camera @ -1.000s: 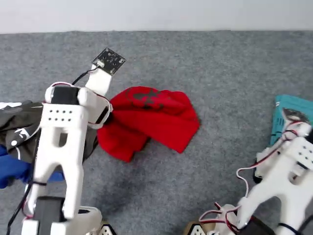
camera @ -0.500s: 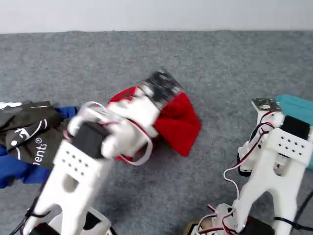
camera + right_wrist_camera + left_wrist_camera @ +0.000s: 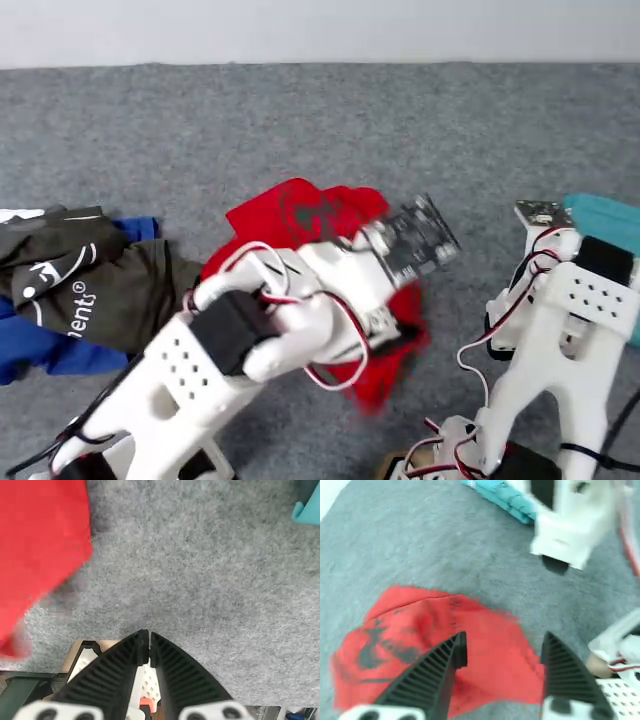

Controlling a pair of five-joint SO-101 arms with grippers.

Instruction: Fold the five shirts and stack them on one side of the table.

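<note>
The red shirt (image 3: 300,215) lies crumpled mid-table, and part of it stretches toward the front edge (image 3: 385,375). My left arm (image 3: 290,325) reaches across it to the right. In the left wrist view my left gripper (image 3: 502,652) hangs open well above the red shirt (image 3: 415,640), with nothing clamped. My right gripper (image 3: 145,636) is shut and empty over bare grey felt, with the red shirt (image 3: 40,540) off to one side. A folded teal shirt (image 3: 605,215) lies at the right edge. A dark shirt (image 3: 95,280) and a blue shirt (image 3: 40,350) are piled at the left.
The right arm (image 3: 560,320) stands at the front right beside the teal shirt (image 3: 505,497). Grey felt (image 3: 450,130) covers the table, with open room along the back. A white wall runs behind the far edge.
My left arm swung from the red shirt's left edge across it to the right. The shirt's right part shifted toward the front. The right arm has held still for the last half second.
</note>
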